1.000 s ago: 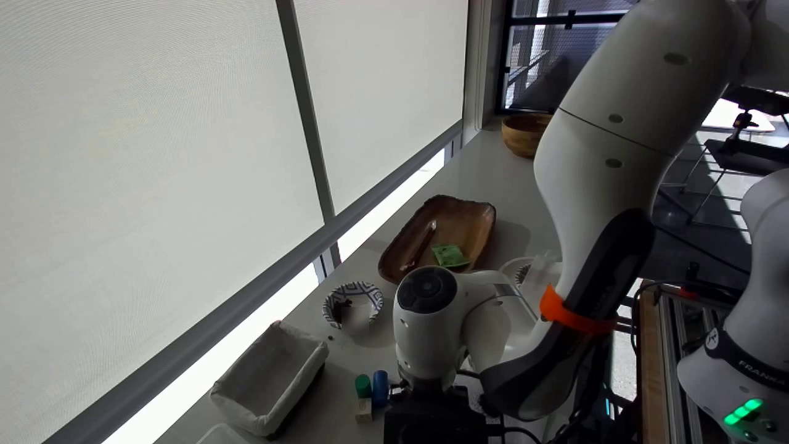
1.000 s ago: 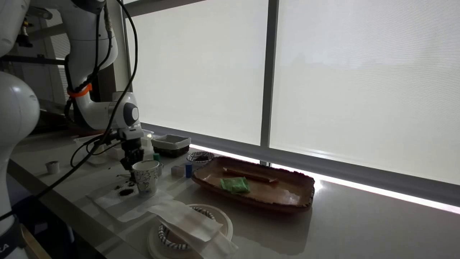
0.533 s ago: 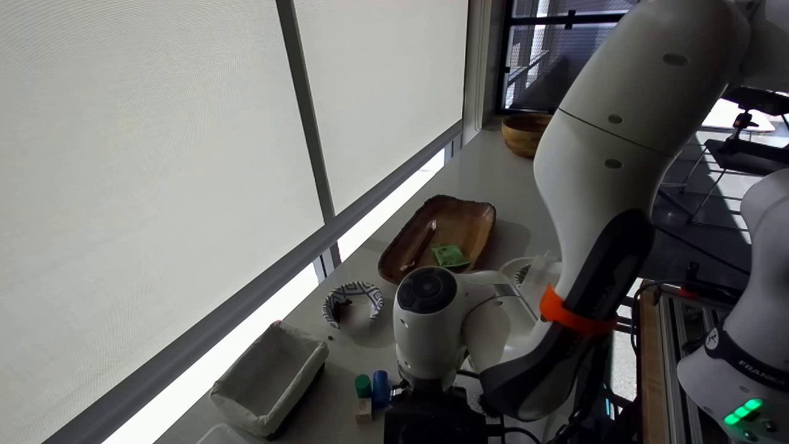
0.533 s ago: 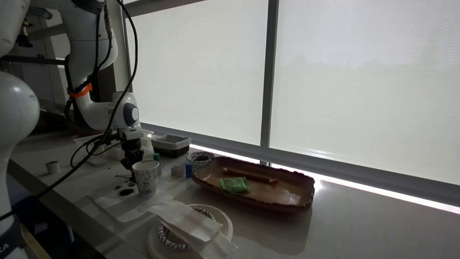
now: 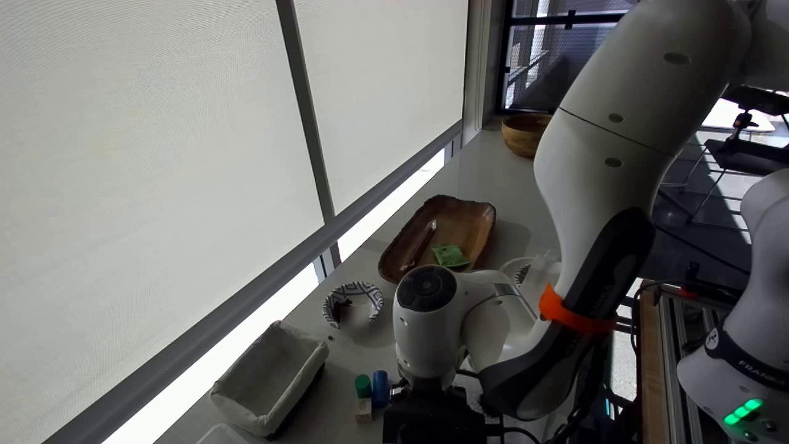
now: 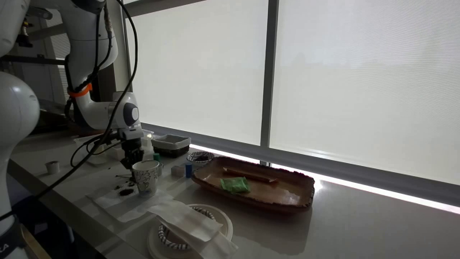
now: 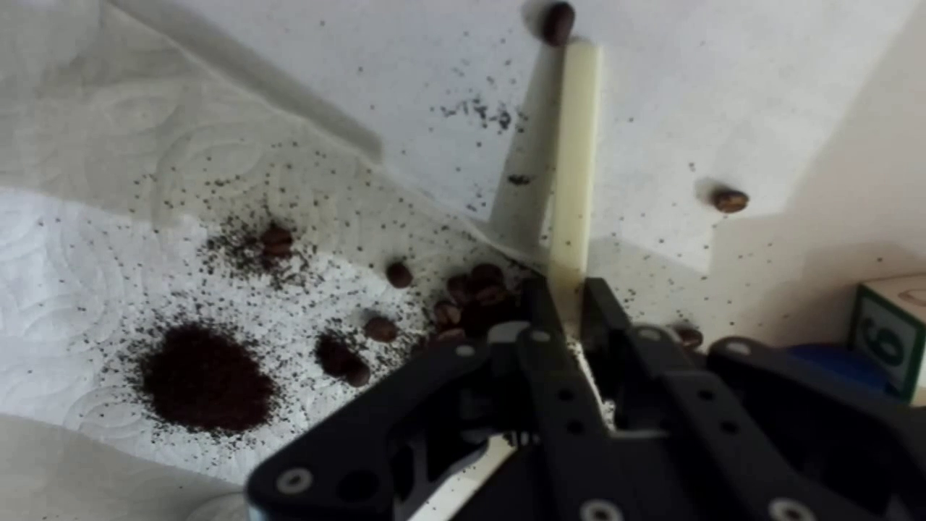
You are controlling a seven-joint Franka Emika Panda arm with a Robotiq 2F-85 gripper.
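Note:
My gripper (image 7: 566,307) points down at the counter and is shut on a pale flat stick (image 7: 576,159), with the fingertips on either side of its near end. The stick reaches away over white paper. Left of the fingertips are several dark beans (image 7: 486,278) and, on a white paper towel (image 7: 43,246), a heap of dark grounds (image 7: 206,380). In an exterior view my gripper (image 6: 132,174) is low behind a patterned paper cup (image 6: 145,180), which partly hides it. In an exterior view only the black gripper body (image 5: 434,419) shows; the fingertips are hidden.
A block marked 9 (image 7: 886,336) is right of the gripper. Green (image 5: 363,386) and blue (image 5: 381,390) cylinders stand near it. A lined basket (image 5: 302,385), a patterned bowl (image 5: 331,303), a brown tray (image 6: 284,198) and a plate with napkins (image 6: 227,225) are around. A small cup (image 6: 53,167) stands apart.

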